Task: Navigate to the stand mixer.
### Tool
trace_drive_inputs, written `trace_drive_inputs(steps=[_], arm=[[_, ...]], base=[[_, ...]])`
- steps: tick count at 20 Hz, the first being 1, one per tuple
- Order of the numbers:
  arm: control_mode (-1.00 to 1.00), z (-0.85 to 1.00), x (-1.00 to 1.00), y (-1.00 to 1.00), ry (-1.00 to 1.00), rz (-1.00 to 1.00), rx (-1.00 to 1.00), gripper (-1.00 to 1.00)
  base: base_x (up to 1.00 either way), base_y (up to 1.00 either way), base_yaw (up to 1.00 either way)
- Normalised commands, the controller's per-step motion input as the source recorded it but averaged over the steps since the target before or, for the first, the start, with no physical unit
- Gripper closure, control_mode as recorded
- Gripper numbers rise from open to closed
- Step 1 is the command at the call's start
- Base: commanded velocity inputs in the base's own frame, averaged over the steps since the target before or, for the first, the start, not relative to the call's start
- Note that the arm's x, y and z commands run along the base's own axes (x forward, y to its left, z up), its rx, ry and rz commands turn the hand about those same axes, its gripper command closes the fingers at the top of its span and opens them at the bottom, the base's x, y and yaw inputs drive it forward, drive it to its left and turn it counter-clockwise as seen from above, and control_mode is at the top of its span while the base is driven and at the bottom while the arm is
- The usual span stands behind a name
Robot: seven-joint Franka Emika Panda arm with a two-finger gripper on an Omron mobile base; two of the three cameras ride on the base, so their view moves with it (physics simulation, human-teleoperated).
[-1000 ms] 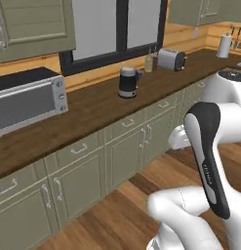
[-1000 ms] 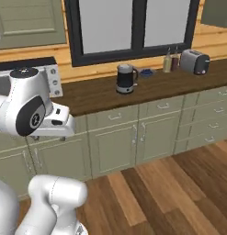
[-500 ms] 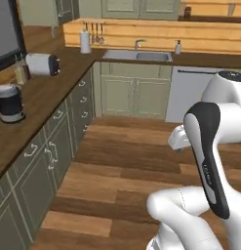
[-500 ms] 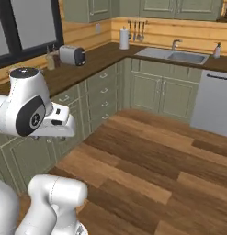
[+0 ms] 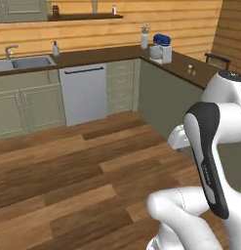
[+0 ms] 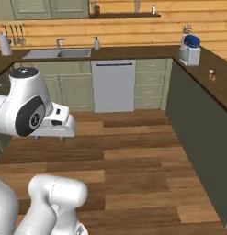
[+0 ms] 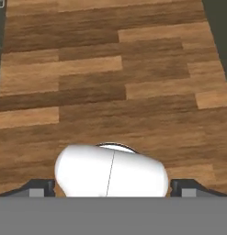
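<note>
The mixer (image 5: 161, 47) (image 6: 190, 48) has a dark blue head over a white base. The counter (image 5: 97, 54) (image 6: 133, 53) is dark brown, above sage green cabinets (image 5: 29, 105) (image 6: 69, 89). The dishwasher (image 5: 84, 93) (image 6: 114, 85) is pale grey. The floor (image 5: 68, 171) (image 6: 142, 156) (image 7: 110, 82) shows planks in mixed browns.

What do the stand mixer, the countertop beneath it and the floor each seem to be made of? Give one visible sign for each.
Stand mixer: dark blue head with a light sheen, probably painted metal or plastic; pale bowl and white base, material unclear at this distance.
Countertop: dark brown, matt, likely wood or a wood-look surface.
Floor: wood planks, shown by the grain and staggered boards in mixed browns.
</note>
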Motion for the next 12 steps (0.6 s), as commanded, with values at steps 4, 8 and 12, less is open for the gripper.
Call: trace_drive_inputs(steps=[4, 8, 12], arm=[[1.0, 0.0, 0.0, 0.0, 0.0, 0.0, 0.0, -1.0], [1.0, 0.0, 0.0, 0.0, 0.0, 0.0, 0.0, -1.0], [1.0, 0.0, 0.0, 0.0, 0.0, 0.0, 0.0, -1.0]], base=[[0.0, 0.0, -0.84], [0.0, 0.01, -0.77], [0.07, 0.16, -0.68]])
